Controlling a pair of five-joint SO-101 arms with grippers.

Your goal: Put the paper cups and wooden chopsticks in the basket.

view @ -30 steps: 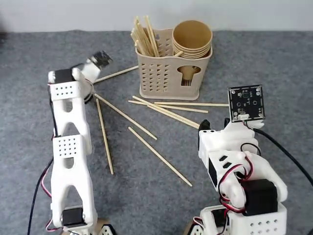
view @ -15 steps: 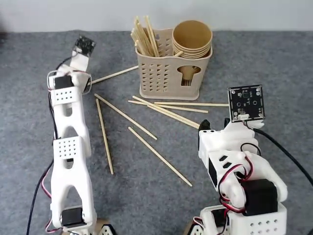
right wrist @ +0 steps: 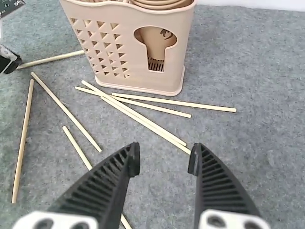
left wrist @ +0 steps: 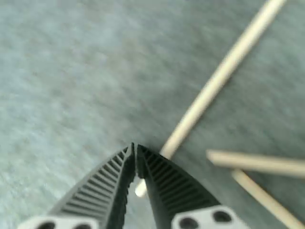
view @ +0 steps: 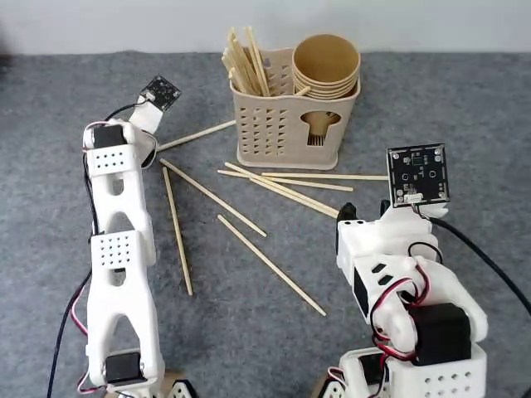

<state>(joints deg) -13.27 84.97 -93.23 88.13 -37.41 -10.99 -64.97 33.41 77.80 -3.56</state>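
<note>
- Grey felt mat covers the table under both arms.
- At the left, the left gripper is low over the mat. Its fingers are closed just above the near end of one wooden chopstick, which lies on the mat and points toward the basket.
- Just beside it, two loose chopsticks lie on the mat with their far ends close together near this gripper. A third chopstick lies more toward the middle.
- In the middle, at the far side, the basket stands upright. Its left compartment holds a bundle of chopsticks, and its right one holds a stack of paper cups.
- In front of the basket, several more chopsticks lie crossed on the mat.
- At the right, the right gripper hangs above these, with its fingers wide apart and holding nothing.
</note>
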